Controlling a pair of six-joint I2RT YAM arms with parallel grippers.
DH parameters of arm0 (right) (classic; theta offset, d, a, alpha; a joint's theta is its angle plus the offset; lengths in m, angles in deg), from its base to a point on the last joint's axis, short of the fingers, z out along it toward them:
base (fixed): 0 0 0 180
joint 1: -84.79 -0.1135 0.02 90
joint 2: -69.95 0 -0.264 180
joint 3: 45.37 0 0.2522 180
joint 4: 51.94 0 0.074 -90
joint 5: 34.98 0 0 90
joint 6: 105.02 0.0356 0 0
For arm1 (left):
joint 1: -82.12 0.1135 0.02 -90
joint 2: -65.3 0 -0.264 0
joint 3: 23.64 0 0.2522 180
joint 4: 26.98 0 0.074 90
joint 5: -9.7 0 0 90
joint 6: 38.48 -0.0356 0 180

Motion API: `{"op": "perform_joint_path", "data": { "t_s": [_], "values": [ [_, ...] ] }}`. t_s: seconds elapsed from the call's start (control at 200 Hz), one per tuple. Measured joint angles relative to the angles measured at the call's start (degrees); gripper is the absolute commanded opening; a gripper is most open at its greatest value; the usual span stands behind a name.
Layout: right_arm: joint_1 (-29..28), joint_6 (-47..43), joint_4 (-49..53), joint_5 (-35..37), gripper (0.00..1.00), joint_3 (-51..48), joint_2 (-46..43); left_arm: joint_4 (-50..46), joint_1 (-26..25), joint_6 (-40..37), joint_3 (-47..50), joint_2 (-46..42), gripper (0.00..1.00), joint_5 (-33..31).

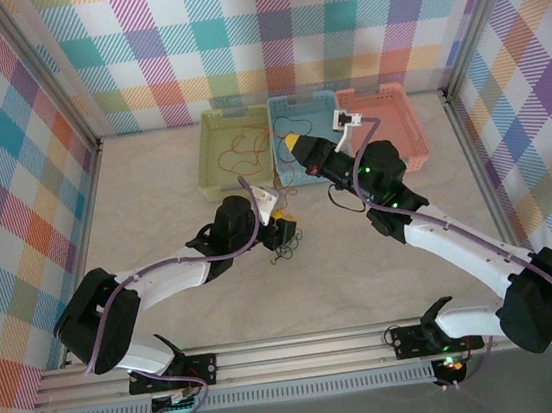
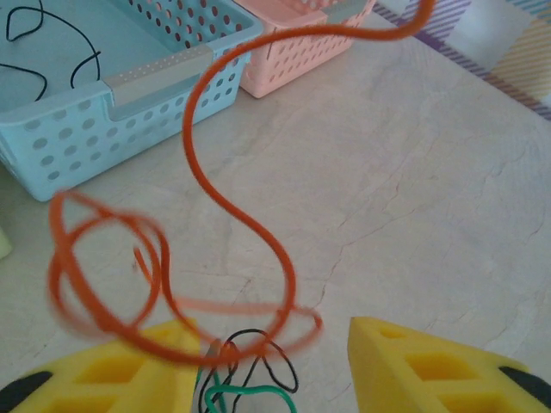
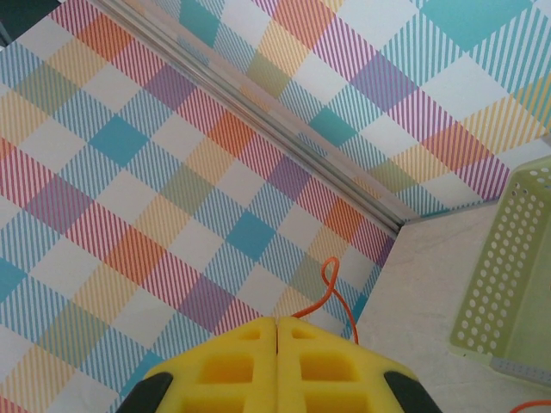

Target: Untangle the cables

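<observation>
An orange-red cable (image 2: 194, 129) runs up from the table in a long curve, blurred where it loops over my left gripper (image 2: 271, 331). That gripper is open and low over the table, and a black cable (image 2: 284, 370) and a green cable (image 2: 250, 394) lie tangled between its yellow fingers. From above, this small tangle (image 1: 287, 253) sits just in front of the left gripper (image 1: 287, 233). My right gripper (image 1: 291, 142) is raised over the blue basket (image 1: 306, 162). In its wrist view the right gripper (image 3: 276, 320) is shut on the orange-red cable's end (image 3: 331, 280), which curls out past its tips.
Three baskets stand in a row at the back: green (image 1: 212, 164) holding orange-red cables (image 1: 244, 148), blue (image 2: 129, 86) holding black cables (image 2: 26, 26), and pink (image 1: 406, 120). Plaid walls close in the table on three sides.
</observation>
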Motion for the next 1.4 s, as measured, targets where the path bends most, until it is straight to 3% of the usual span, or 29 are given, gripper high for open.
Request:
{"op": "perform_joint_path", "data": {
  "t_s": [0.365, 0.585, 0.73, 0.81, 1.06, 1.4],
  "values": [
    [0.15, -7.48, 4.46, 3.89, 0.0, 4.37, -4.85, -0.61, 0.0, -0.22, -0.13, 0.09, 0.0, -0.07],
    [1.14, -11.8, 6.29, 5.66, 0.0, 4.5, -6.78, -0.66, 0.0, -0.07, -0.13, 0.09, 0.0, -0.17],
    [1.53, -12.2, 7.34, 5.55, 0.0, 4.48, -6.75, -0.35, 0.0, 0.0, -0.11, 0.09, 0.58, 0.31],
    [1.68, -12.13, 7.23, 5.38, 0.0, 4.42, -6.64, 0.5, 0.0, 0.24, 0.15, 0.04, 0.72, 1.01],
    [1.75, -10.69, 5.99, 4.76, 0.0, 2.25, -3.65, 3.61, 0.0, 0.72, 2.69, -1.53, 0.82, 3.43],
    [1.73, -3.89, 3.23, 2.6, 0.0, -0.81, -0.83, 4.7, 0.0, 1.05, 2.71, -1.75, 0.84, 1.88]
  ]
}}
